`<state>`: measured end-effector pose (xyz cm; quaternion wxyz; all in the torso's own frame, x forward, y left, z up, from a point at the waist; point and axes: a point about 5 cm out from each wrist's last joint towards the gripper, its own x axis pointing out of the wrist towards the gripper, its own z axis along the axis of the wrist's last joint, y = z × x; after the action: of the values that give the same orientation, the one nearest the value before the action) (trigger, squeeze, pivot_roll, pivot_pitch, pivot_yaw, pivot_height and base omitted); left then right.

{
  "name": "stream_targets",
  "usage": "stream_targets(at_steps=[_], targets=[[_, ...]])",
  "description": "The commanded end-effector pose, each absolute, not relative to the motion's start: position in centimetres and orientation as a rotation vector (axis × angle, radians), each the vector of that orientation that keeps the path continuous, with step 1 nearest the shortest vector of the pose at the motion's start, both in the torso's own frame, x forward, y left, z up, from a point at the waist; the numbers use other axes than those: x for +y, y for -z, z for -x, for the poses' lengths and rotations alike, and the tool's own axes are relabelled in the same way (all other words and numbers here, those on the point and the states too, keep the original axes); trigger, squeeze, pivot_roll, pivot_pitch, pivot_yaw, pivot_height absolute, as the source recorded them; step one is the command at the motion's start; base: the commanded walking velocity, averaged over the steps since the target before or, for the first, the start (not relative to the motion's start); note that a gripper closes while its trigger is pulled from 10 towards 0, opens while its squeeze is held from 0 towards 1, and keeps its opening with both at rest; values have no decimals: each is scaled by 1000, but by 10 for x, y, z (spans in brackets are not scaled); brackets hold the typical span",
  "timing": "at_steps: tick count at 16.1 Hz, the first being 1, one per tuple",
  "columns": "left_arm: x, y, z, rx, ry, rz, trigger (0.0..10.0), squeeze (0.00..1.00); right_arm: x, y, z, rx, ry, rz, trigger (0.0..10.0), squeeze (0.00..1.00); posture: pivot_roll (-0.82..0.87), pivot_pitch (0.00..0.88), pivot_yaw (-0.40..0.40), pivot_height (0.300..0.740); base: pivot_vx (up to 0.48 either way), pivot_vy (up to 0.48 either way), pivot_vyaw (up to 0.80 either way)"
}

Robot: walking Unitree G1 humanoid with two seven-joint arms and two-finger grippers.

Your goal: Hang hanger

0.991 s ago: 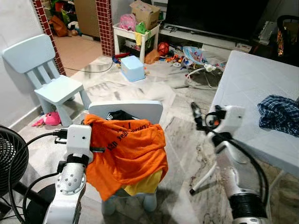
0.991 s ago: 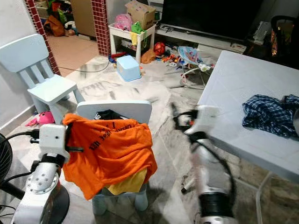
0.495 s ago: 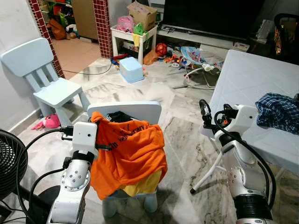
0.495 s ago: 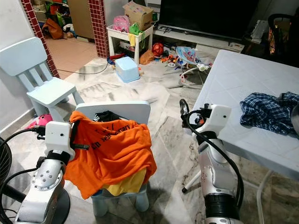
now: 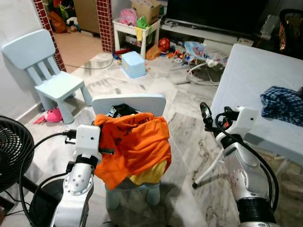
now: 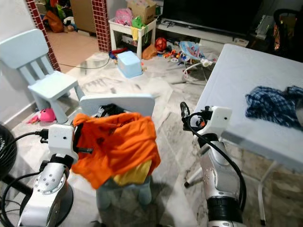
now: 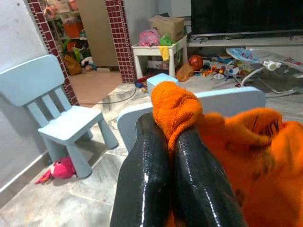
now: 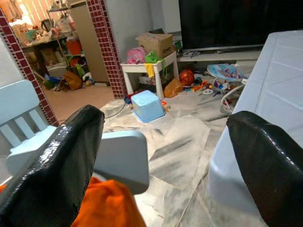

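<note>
left gripper [image 7: 170, 142] pinched tight on orange shirt [image 5: 135, 144], still draped over chair [image 5: 129, 105] | right gripper [image 8: 161, 151] wide open, empty | hanger nowhere yet

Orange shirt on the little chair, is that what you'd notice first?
Yes: the bright orange shirt draped over the pale blue chair grabs the eye, with the left tool pinching a fold of it. The right tool hangs open beside the white table, where a blue plaid cloth lies.
</note>
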<state>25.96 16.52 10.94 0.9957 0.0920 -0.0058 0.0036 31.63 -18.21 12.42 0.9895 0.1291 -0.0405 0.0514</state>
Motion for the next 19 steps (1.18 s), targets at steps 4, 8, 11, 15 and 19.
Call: stream_targets(at_steps=[4, 8, 11, 15, 19], targets=[[163, -112, -259, -14, 4, -171, 10000, 0, -184, -127, -315, -80, -105, -254, 10000, 0, -29, 0, -54, 740, -316, 0, 0], [161, -112, -259, -8, 7, -162, 10000, 0, -186, -128, -315, -81, -103, -249, 10000, 0, -34, 0, -57, 740, -313, 0, 0], [159, -110, -259, -4, 16, -156, 10000, 0, -186, -127, -314, -77, -99, -243, 10000, 0, -41, 0, -57, 740, -283, 0, 0], [133, -143, -283, -110, 140, -113, 10000, 0, -186, -128, -321, -61, -82, -195, 10000, 0, -45, 0, -49, 740, 0, 0, 0], [53, -163, -278, -159, 739, -210, 10000, 0, -186, -131, -321, -77, -58, -248, 10000, 0, -54, 0, -34, 740, 0, 0, 0]])
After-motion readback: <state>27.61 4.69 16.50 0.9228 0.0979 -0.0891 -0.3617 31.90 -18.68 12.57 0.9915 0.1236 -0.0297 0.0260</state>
